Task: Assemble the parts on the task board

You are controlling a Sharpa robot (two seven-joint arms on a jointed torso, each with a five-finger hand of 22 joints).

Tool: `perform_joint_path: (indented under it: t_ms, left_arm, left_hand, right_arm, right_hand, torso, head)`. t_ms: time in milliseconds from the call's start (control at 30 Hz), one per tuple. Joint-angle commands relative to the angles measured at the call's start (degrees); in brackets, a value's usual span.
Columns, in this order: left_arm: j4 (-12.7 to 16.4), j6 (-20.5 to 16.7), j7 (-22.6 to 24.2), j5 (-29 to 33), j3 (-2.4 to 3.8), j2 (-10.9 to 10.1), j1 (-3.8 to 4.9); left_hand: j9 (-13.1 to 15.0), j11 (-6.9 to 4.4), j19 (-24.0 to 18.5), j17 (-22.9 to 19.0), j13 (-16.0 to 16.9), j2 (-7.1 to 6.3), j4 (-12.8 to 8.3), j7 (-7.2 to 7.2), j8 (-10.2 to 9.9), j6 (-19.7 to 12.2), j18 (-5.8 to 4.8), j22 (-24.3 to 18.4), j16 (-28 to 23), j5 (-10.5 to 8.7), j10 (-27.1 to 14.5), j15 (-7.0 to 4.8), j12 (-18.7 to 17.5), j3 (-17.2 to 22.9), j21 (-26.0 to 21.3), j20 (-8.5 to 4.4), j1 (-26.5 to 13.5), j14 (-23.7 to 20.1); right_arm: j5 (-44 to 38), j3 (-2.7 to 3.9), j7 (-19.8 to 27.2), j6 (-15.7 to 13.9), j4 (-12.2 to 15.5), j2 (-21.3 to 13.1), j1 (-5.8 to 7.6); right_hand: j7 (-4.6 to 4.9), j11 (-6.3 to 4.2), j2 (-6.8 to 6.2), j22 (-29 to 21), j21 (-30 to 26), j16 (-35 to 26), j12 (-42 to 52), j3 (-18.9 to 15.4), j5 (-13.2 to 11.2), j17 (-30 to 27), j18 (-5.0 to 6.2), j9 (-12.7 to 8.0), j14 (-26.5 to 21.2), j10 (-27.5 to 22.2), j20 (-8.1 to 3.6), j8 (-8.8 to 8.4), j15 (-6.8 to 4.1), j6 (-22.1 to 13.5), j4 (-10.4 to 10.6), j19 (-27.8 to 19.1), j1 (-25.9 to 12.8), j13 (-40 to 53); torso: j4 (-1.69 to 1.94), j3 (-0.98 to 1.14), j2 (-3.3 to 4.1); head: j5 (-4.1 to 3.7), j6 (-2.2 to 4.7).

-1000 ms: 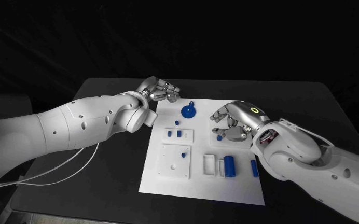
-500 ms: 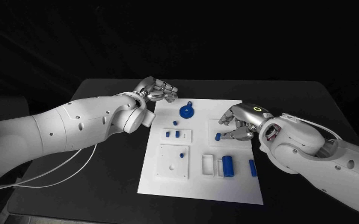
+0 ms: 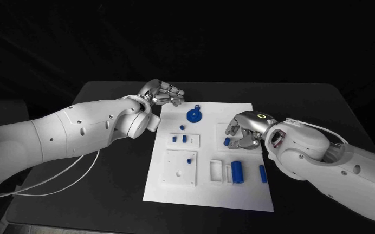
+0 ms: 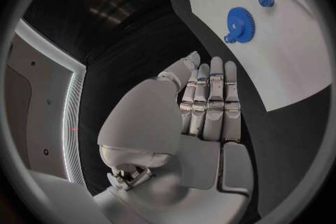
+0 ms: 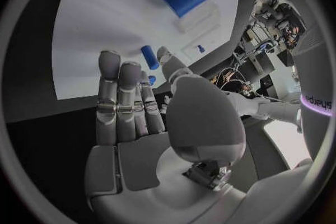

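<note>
One small blue part [image 3: 226, 142] sits just beside the right hand's [image 3: 244, 131] curled, empty fingers [image 3: 234, 127].

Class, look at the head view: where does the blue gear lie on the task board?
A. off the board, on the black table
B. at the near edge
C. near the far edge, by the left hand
C: the blue gear lies near the task board's far edge, close to the left hand.
</note>
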Motion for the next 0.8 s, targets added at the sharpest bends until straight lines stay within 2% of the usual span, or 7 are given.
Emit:
perform_joint_path:
  t_ms: [33,133,267,300,567,700,800]
  left_arm:
    - [0.06,0.76,0.78,0.37,0.04,0.06,0.06]
    - [0.07,0.79,0.76,0.37,0.04,0.05,0.06]
    - [0.09,0.84,0.69,0.37,0.04,0.00,0.06]
    - [0.10,0.85,0.68,0.37,0.04,-0.01,0.06]
    - [0.13,0.85,0.58,0.37,0.04,-0.07,0.06]
    - [0.14,0.90,0.48,0.37,0.04,-0.08,0.06]
    - [0.14,0.94,0.37,0.37,0.04,-0.10,0.06]
  left_hand:
    - [-0.03,-0.05,0.35,0.02,-0.02,0.43,0.11,0.03,-0.15,-0.18,0.04,0.05,-0.20,0.06,0.42,-0.12,0.32,-0.17,-0.18,0.02,-0.14,0.45]
    - [-0.03,-0.05,0.35,0.02,-0.02,0.43,0.11,0.03,-0.15,-0.18,0.04,0.05,-0.20,0.06,0.42,-0.12,0.32,-0.17,-0.18,0.02,-0.14,0.45]
    - [-0.03,-0.05,0.35,0.02,-0.02,0.43,0.11,0.03,-0.15,-0.18,0.04,0.05,-0.20,0.06,0.42,-0.12,0.32,-0.17,-0.18,0.02,-0.14,0.45]
    - [-0.03,-0.05,0.35,0.02,-0.02,0.43,0.11,0.03,-0.15,-0.18,0.04,0.05,-0.20,0.06,0.42,-0.12,0.32,-0.17,-0.18,0.02,-0.14,0.45]
    - [-0.03,-0.02,0.36,0.01,-0.03,0.53,0.14,0.05,-0.15,-0.19,0.06,0.08,-0.21,0.09,0.30,-0.11,0.31,-0.21,-0.20,0.01,-0.12,0.39]
    - [-0.03,-0.02,0.36,0.01,-0.03,0.53,0.14,0.05,-0.15,-0.19,0.06,0.08,-0.21,0.09,0.30,-0.11,0.31,-0.21,-0.20,0.01,-0.12,0.39]
    - [-0.03,-0.02,0.36,0.01,-0.03,0.53,0.14,0.05,-0.15,-0.19,0.06,0.08,-0.21,0.09,0.30,-0.11,0.31,-0.21,-0.20,0.01,-0.12,0.39]
  right_arm:
    - [-0.54,-0.26,0.61,0.65,-0.07,0.32,-0.01]
    - [-0.58,-0.51,0.77,-0.05,-0.14,0.59,-0.01]
    - [-0.93,-0.92,0.88,-0.99,-0.25,1.06,-0.01]
    - [-1.00,-0.97,0.89,-1.08,-0.27,1.12,-0.01]
    - [-1.47,-1.42,0.97,-0.94,-0.41,1.48,-0.01]
    - [-1.74,-1.63,1.00,-0.63,-0.50,1.64,-0.01]
    - [-2.42,-1.78,0.85,-0.89,-0.53,1.73,-0.01]
  right_hand:
    - [0.27,-0.16,0.69,0.32,0.70,0.41,-0.11,3.21,-2.37,-0.08,0.22,-0.09,0.06,0.95,-0.11,-0.21,-0.35,0.25,-0.66,2.28,-0.24,-0.08]
    - [0.32,-0.32,-0.02,0.68,1.37,0.45,-0.17,8.14,-2.88,-0.02,0.05,-0.08,0.17,1.81,-0.25,-0.20,-0.47,0.39,-1.70,2.32,-1.30,-0.10]
    - [0.35,-0.84,0.49,1.17,2.44,0.52,-0.18,12.96,-2.97,0.18,-0.34,-0.04,0.32,3.24,-0.55,-0.13,-0.71,1.11,-2.31,2.40,-1.49,-0.10]
    - [0.46,-0.96,0.22,1.40,2.78,0.52,-0.16,15.40,-2.99,0.32,-0.60,-0.05,0.37,3.72,-0.69,-0.16,-0.78,1.52,-2.55,2.35,-2.06,-0.08]
    - [0.72,-1.74,1.47,2.10,4.23,0.60,-0.05,17.71,-2.98,0.55,-0.99,0.06,0.56,6.50,-1.04,0.09,-1.25,4.31,-2.68,2.46,-1.92,-0.02]
    - [0.50,-2.14,2.01,2.49,4.83,0.61,-0.03,18.14,-2.98,0.72,-1.31,0.12,0.64,7.77,-1.30,0.12,-1.48,6.30,-2.85,2.43,-2.04,0.02]
    - [0.11,-2.82,2.73,2.78,5.36,0.59,0.13,18.04,-2.98,0.81,-1.54,0.30,0.71,9.63,-1.59,0.39,-1.90,8.55,-3.25,2.46,-1.56,0.10]
  torso:
    - [-0.04,-0.03,-0.03]
    - [-0.03,0.00,-0.02]
    - [0.04,0.01,0.00]
    - [0.04,0.01,0.00]
    - [-0.05,-0.04,-0.01]
    - [-0.03,-0.02,-0.02]
    - [-0.03,-0.01,-0.03]
  head:
    - [0.00,0.01]
    - [-0.01,0.03]
    - [-0.05,0.06]
    - [-0.05,0.06]
    - [-0.03,-0.10]
    - [-0.02,-0.12]
    - [-0.02,-0.15]
